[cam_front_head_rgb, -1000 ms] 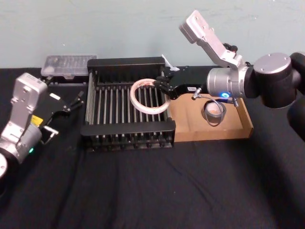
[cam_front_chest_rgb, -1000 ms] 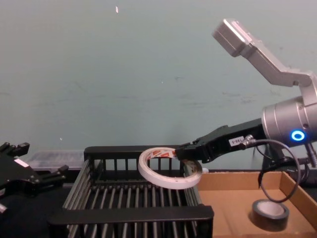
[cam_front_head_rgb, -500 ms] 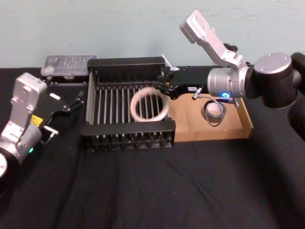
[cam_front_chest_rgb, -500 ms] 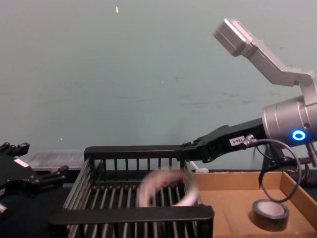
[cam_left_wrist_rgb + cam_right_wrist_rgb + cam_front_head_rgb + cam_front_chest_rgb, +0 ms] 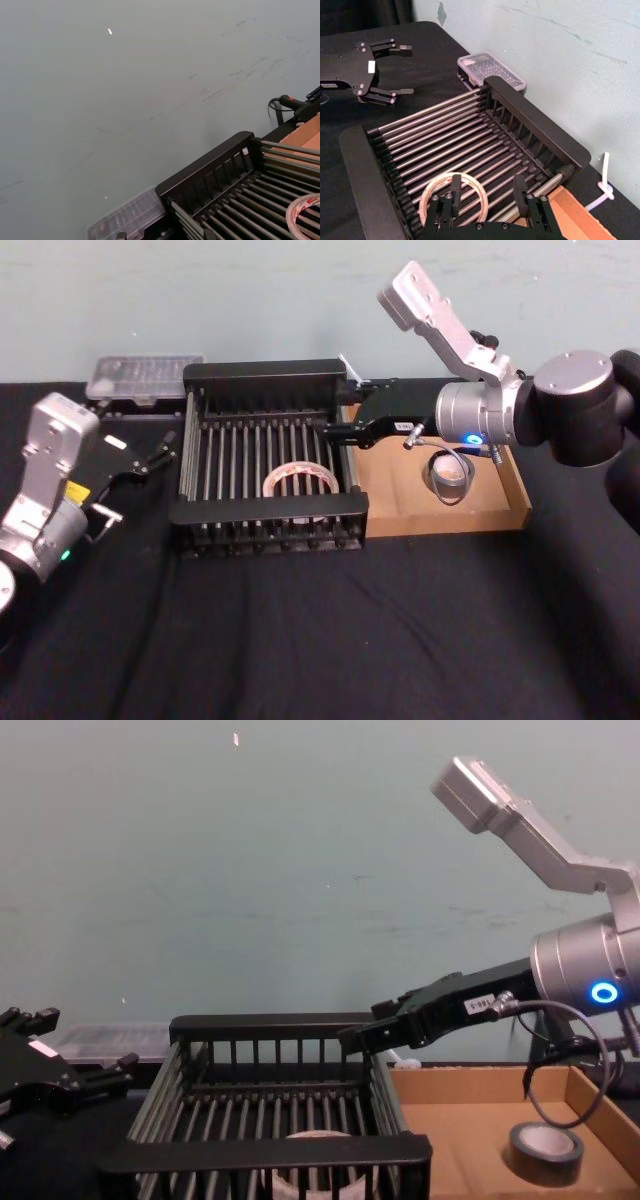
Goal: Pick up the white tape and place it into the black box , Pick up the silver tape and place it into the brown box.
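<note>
Released by the right gripper (image 5: 335, 430), fingers now apart, the white tape (image 5: 299, 481) lies flat in the black box (image 5: 270, 508); left gripper (image 5: 160, 452) idle, spread.

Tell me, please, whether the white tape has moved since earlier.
Yes: the white tape fell from the right end effector onto the bars of the black box, near its front rim.

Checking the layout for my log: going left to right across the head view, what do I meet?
Left gripper, open → white tape lying in the black box → right gripper, open, over that box's right edge → silver tape in the brown box.
</note>
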Available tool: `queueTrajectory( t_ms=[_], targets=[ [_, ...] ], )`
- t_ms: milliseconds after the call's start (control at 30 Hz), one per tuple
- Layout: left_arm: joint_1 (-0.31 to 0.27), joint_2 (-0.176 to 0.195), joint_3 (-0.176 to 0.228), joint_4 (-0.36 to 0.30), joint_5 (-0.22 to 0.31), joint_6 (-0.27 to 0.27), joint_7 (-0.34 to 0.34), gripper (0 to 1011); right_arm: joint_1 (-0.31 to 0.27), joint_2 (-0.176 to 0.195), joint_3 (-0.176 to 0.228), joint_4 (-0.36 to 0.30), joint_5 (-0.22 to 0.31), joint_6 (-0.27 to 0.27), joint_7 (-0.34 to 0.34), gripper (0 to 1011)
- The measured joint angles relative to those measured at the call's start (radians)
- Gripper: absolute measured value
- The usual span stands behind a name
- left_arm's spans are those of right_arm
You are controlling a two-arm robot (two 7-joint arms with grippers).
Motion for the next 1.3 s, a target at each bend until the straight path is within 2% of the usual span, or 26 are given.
queueTrajectory(
  t_ms=[67,233,333,367,600,700,800,833,900,933,967,1000,1033,1067,1200,1300],
  targets=[
    [0.000,0.000,0.000,0.000,0.000,0.000,0.000,1001,0.000,0.000,0.000,0.000,0.000,0.000,0.000,687],
    [0.000,0.000,0.000,0.000,0.000,0.000,0.000,1001,0.000,0.000,0.000,0.000,0.000,0.000,0.000,864],
    [0.000,0.000,0.000,0.000,0.000,0.000,0.000,1001,0.000,0.000,0.000,0.000,0.000,0.000,0.000,914],
    [0.000,0.000,0.000,0.000,0.000,0.000,0.000,1001,0.000,0.000,0.000,0.000,0.000,0.000,0.000,976],
    [0.000,0.000,0.000,0.000,0.000,0.000,0.000,1002,-0.011,0.004,0.006,-0.016,-0.003,-0.003,-0.019,1002],
    [0.000,0.000,0.000,0.000,0.000,0.000,0.000,1001,-0.039,0.010,0.029,-0.052,-0.011,-0.012,-0.072,1002],
    [0.000,0.000,0.000,0.000,0.000,0.000,0.000,1001,-0.083,0.015,0.058,-0.101,-0.039,-0.032,-0.159,1002],
    [0.000,0.000,0.000,0.000,0.000,0.000,0.000,1001,-0.114,0.018,0.074,-0.132,-0.063,-0.053,-0.223,1002],
    [0.000,0.000,0.000,0.000,0.000,0.000,0.000,1001,-0.143,0.019,0.088,-0.156,-0.088,-0.074,-0.285,1002],
    [0.000,0.000,0.000,0.000,0.000,0.000,0.000,1001,-0.176,0.020,0.101,-0.179,-0.117,-0.102,-0.353,1002],
    [0.000,0.000,0.000,0.000,0.000,0.000,0.000,1001,-0.176,0.020,0.101,-0.179,-0.117,-0.102,-0.353,1002],
    [0.000,0.000,0.000,0.000,0.000,0.000,0.000,1001,-0.206,0.020,0.112,-0.198,-0.148,-0.133,-0.417,1002],
    [0.000,0.000,0.000,0.000,0.000,0.000,0.000,1001,-0.221,0.020,0.117,-0.206,-0.163,-0.149,-0.444,1002],
    [0.000,0.000,0.000,0.000,0.000,0.000,0.000,1001,-0.251,0.020,0.129,-0.220,-0.191,-0.181,-0.502,1002],
    [0.000,0.000,0.000,0.000,0.000,0.000,0.000,1001,-0.319,0.025,0.152,-0.241,-0.240,-0.241,-0.601,1002],
    [0.000,0.000,0.000,0.000,0.000,0.000,0.000,1001,-0.366,0.031,0.173,-0.253,-0.250,-0.260,-0.636,1002]
  ],
)
